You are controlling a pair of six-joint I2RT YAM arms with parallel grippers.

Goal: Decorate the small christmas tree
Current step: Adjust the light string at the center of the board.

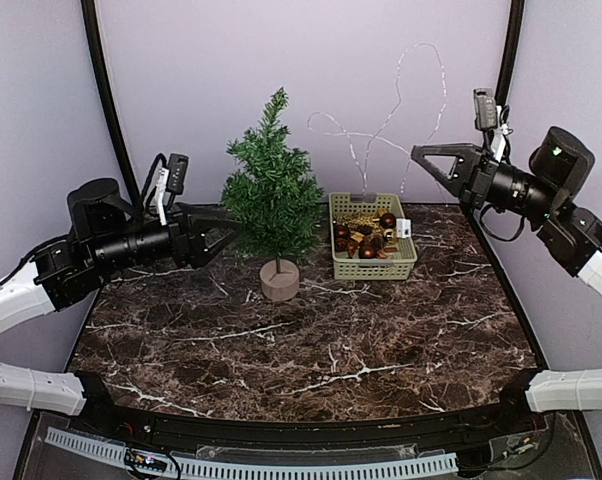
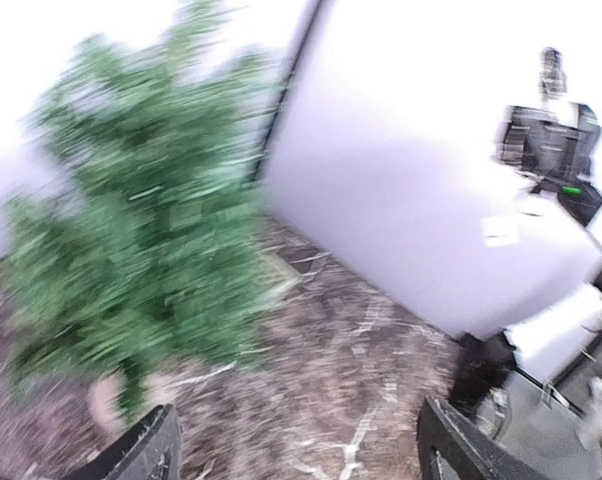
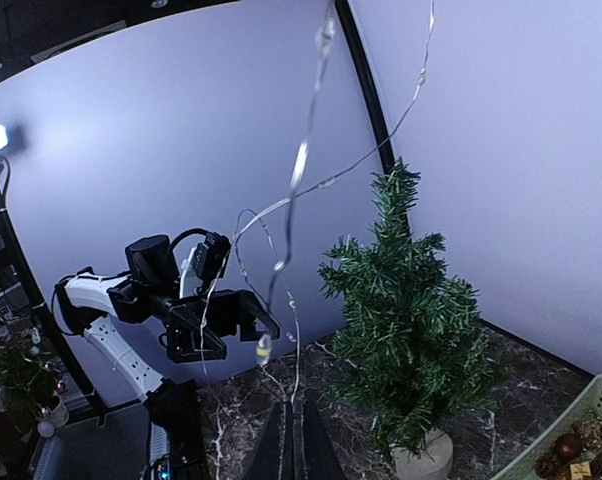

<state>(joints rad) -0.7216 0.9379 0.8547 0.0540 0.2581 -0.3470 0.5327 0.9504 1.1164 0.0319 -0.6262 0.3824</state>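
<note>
Left tool: jaws spread wide and holding nothing, level with the lower left branches of the small christmas tree. Whether a fingertip touches the needles cannot be told from the overhead view, and the left wrist view is blurred. Right tool: jaws pressed together, raised high at the right, apparently pinching the fairy-light wire. The wire loops up against the back wall, and one run drops toward the basket of ornaments.

The tree stands upright on the marbled tabletop, left of centre and toward the back, just beside the basket. Its thin trunk is set in a round stump base.

Handling, by judgement: the tree is probably light and top-heavy on so small a base, so a sideways pull from the wire could tip or slide it. Its bristly branches should bend and spring back, which gives a poor hold. The trunk just above the base, or the base itself, looks the firmest place to steady it. The wire appears thin, springy and prone to snagging on needles, so it is best kept pinched at one point and draped slack.
</note>
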